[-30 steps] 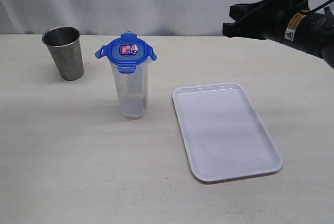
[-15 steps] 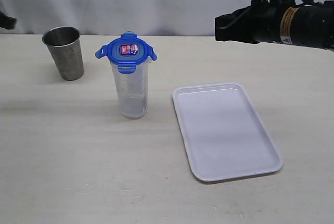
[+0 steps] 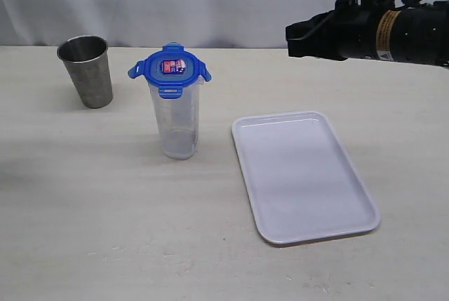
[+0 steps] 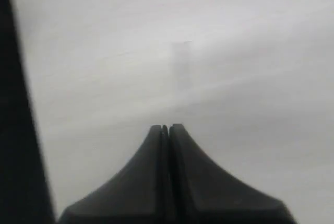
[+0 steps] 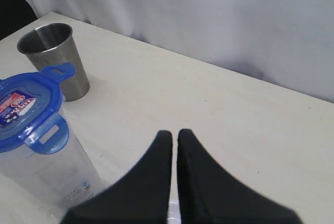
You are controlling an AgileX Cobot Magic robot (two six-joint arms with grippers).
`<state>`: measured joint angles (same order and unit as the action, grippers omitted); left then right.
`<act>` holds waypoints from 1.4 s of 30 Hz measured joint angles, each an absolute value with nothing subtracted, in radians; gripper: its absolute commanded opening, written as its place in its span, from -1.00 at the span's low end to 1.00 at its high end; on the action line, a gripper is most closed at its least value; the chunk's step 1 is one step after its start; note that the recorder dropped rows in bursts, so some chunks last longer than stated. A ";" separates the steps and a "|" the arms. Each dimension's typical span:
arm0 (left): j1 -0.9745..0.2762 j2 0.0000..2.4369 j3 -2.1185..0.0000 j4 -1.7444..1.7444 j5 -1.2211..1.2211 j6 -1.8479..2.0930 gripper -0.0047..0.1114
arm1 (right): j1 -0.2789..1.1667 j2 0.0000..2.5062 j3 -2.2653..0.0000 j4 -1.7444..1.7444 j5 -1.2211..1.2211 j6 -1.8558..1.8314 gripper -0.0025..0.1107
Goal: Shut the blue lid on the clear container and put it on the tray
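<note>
The clear container (image 3: pixel 177 120) stands upright on the table, left of the tray (image 3: pixel 302 175). The blue lid (image 3: pixel 170 69) rests on its rim, sticker up, with its tabs sticking outward. My right gripper (image 3: pixel 289 40) hangs shut and empty above the table's far right, well apart from the container. In the right wrist view its tips (image 5: pixel 175 133) are together, with the blue lid (image 5: pixel 23 110) and the container (image 5: pixel 49 174) off to one side. My left gripper (image 4: pixel 167 128) is shut and empty over a blurred pale surface; the exterior view does not show it.
A grey metal cup (image 3: pixel 86 71) stands at the back left, also seen as the cup (image 5: pixel 52 57) behind the container in the right wrist view. A white curtain hangs behind the table. The tray is empty.
My right arm has swung left and levelled out above the far side of the table. A dark bit at the exterior view's left edge half a second ago is gone.
</note>
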<state>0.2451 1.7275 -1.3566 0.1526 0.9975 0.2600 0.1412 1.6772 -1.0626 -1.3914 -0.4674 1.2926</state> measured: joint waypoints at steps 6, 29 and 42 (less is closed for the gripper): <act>0.243 1.722 -1.331 -0.492 1.006 0.754 -0.92 | 0.141 1.677 -1.063 -1.399 -0.491 1.302 -0.89; -0.004 1.720 -1.062 -1.031 0.615 1.155 -0.92 | 0.143 1.864 -1.196 -1.378 -0.650 1.351 -0.89; -0.004 1.722 -1.053 -1.175 0.590 1.259 -0.92 | 0.249 1.953 -1.273 -1.399 -0.650 1.353 -0.89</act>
<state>-0.0036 1.7218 -1.0534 -1.1747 0.5902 1.2592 0.2491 1.9526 -1.2726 -1.3986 -0.6497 1.3531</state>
